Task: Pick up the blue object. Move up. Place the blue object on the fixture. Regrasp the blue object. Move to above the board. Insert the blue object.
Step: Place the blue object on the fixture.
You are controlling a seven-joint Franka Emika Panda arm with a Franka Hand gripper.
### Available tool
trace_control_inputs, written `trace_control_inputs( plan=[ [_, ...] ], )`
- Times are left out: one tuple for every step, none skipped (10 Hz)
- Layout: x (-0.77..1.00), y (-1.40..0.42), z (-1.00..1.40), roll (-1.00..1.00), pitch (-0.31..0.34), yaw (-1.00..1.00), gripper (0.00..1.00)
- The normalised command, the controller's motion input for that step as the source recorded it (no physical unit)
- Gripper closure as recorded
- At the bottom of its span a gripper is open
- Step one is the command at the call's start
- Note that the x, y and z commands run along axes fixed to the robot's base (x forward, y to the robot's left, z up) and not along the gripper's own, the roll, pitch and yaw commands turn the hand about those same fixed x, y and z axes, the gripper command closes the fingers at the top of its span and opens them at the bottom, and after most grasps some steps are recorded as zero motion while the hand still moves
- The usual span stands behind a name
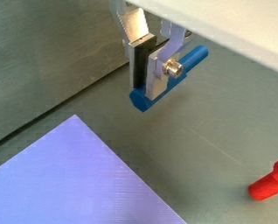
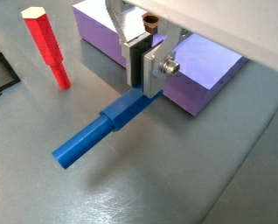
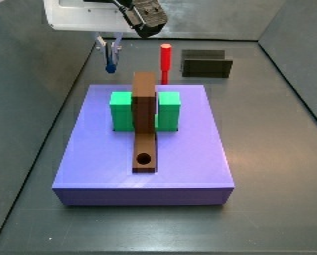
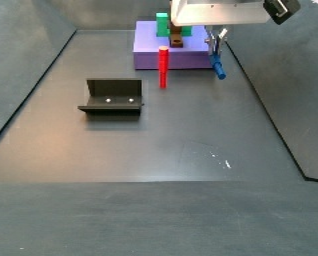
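Observation:
My gripper (image 1: 149, 86) is shut on the blue peg (image 1: 186, 63), gripping it near one end. The peg sticks out sideways past the fingers in both wrist views (image 2: 93, 138). In a side view the gripper (image 3: 112, 44) holds the peg (image 3: 114, 58) beside the far left corner of the purple platform (image 3: 188, 159). In a side view the peg (image 4: 218, 66) hangs low over the floor. The brown board (image 3: 146, 120) lies along the platform, its hole (image 3: 144, 159) at the near end. The dark fixture (image 4: 111, 97) stands on the floor apart from the gripper and shows in both side views (image 3: 205, 65).
A red peg (image 3: 165, 58) stands upright on the floor between gripper and fixture, and shows in both wrist views (image 2: 48, 48). Two green blocks (image 3: 122, 110) (image 3: 169, 110) flank the board. Grey walls enclose the floor.

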Motion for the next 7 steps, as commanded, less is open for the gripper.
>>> trace_control_inputs(
  plan=[
    [0.08,0.53,0.43,-0.55,0.0,0.14,1.0],
    [0.31,0.62,0.53,-0.79,0.0,0.02,1.0],
    [0.31,0.67,0.63,-0.82,0.0,0.0,1.0],
    [0.29,0.65,0.62,-0.87,0.0,0.0,1.0],
    [0.41,0.58,0.58,-0.92,0.0,0.0,1.0],
    [0.48,0.55,0.5,-0.91,0.0,0.0,1.0],
    [0.58,0.52,0.33,-0.89,0.0,0.0,1.0]
  ],
)
